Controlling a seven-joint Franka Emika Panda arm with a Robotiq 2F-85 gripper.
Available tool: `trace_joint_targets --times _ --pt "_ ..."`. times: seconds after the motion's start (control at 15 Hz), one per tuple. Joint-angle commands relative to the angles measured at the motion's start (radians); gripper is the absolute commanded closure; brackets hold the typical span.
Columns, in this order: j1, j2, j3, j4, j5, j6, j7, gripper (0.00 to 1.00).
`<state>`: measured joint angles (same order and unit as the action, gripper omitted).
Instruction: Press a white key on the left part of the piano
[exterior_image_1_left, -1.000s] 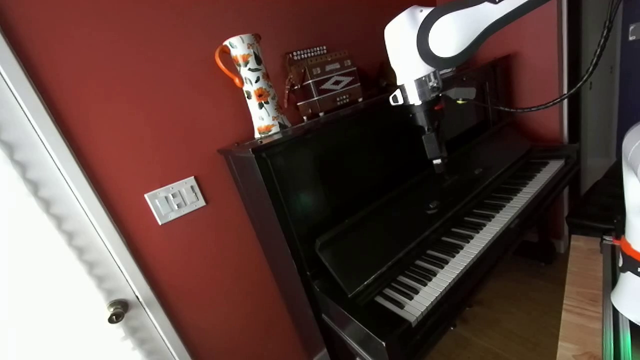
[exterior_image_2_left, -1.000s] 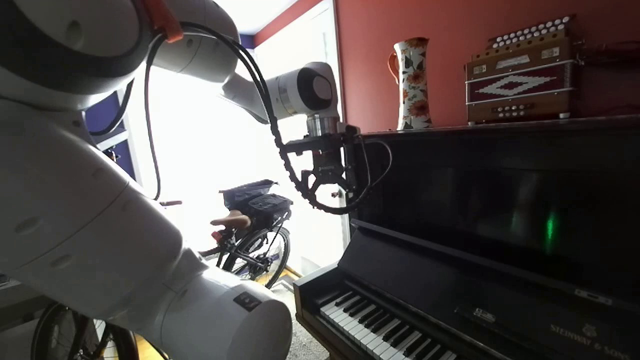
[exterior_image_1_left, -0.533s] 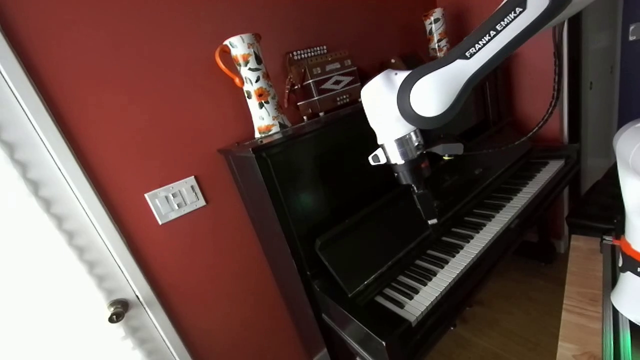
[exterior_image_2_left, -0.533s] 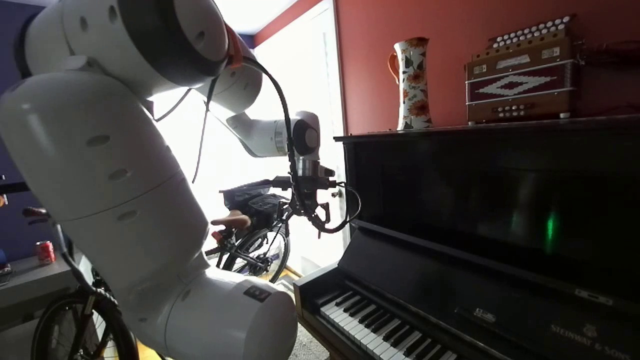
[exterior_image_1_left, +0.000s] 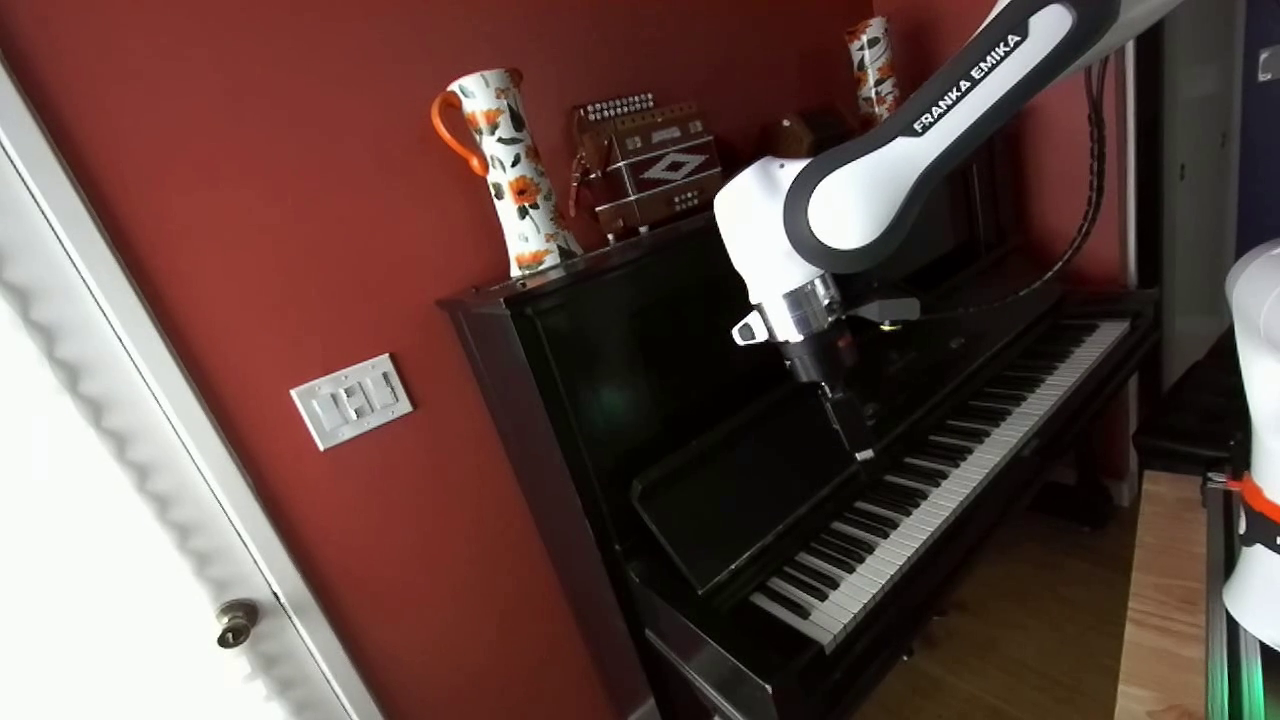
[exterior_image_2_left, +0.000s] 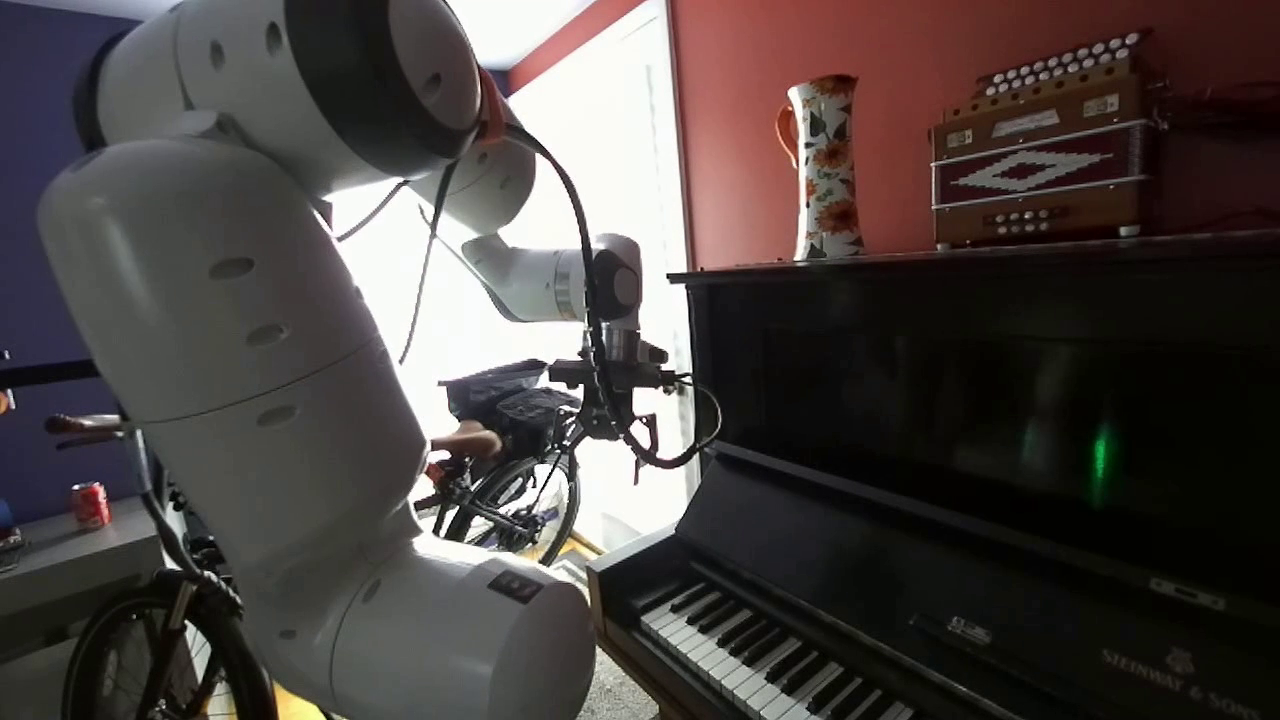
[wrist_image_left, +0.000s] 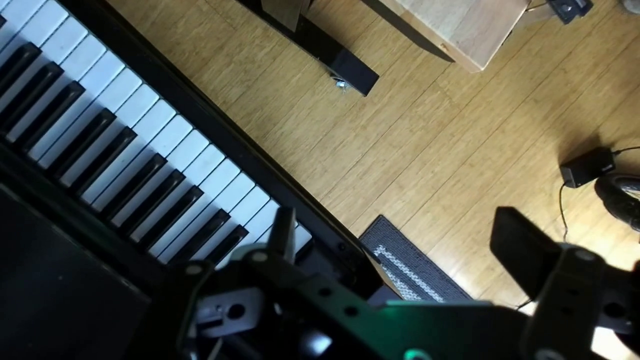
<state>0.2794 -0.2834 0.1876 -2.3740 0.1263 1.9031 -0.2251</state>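
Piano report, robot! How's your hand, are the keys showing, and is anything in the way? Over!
Hand open, empty, up off the keys. Piano open, keys showing. Nothing seen in the way.

In an exterior view the white arm (exterior_image_2_left: 290, 375) rises to a bent elbow (exterior_image_2_left: 435, 95); the forearm (exterior_image_1_left: 930, 130) slopes down to the wrist (exterior_image_1_left: 800, 312). The black hand (wrist_image_left: 394, 220) hangs below, pointing downward, slightly tilted. In the wrist view its two fingers (wrist_image_left: 524, 252) stand wide apart.
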Motion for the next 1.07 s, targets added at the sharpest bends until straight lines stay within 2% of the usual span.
trace_joint_targets --times 0.0,0.13,0.27,0.53,0.67,0.8,1.0 --pt "-0.014 0.062 0.005 -0.023 0.034 0.036 0.062 0.00" --pt "-0.036 0.104 0.016 -0.071 0.007 0.109 0.175 0.00" --pt "-0.051 0.146 0.018 -0.120 -0.009 0.256 0.273 0.00" --pt "-0.062 0.245 0.014 -0.201 -0.024 0.591 0.359 0.00" --pt "-0.063 0.296 0.011 -0.224 -0.048 0.700 0.386 0.00" --pt "-0.067 0.339 0.002 -0.243 -0.090 0.775 0.425 0.00" --pt "-0.065 0.338 0.003 -0.234 -0.067 0.751 0.407 0.00"
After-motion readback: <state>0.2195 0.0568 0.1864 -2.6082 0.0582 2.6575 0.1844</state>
